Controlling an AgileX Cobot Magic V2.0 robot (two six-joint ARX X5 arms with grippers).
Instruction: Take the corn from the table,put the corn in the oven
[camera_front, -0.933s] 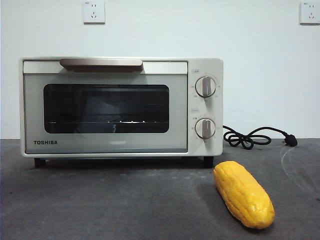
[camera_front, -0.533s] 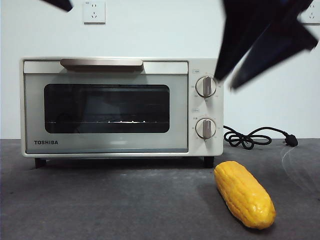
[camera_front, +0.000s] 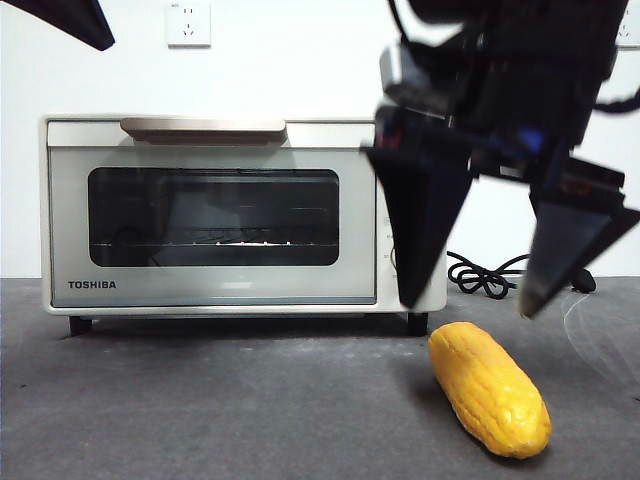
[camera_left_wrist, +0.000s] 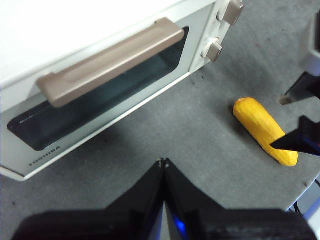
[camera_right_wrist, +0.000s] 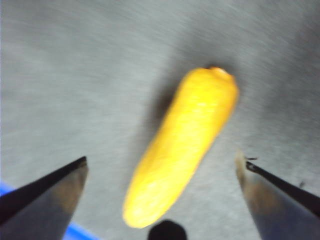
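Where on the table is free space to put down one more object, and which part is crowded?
The table is bare in front of the oven, from its door out to the near edge, left of the corn. It is crowded around the corn: the right gripper hangs just above it, jaws open. The left gripper waits, jaws shut, above the bare patch.

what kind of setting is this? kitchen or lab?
Likely a lab test bench, not a kitchen: the oven sits unplugged on a bare grey table against a plain wall with sockets, its cord lying loose.
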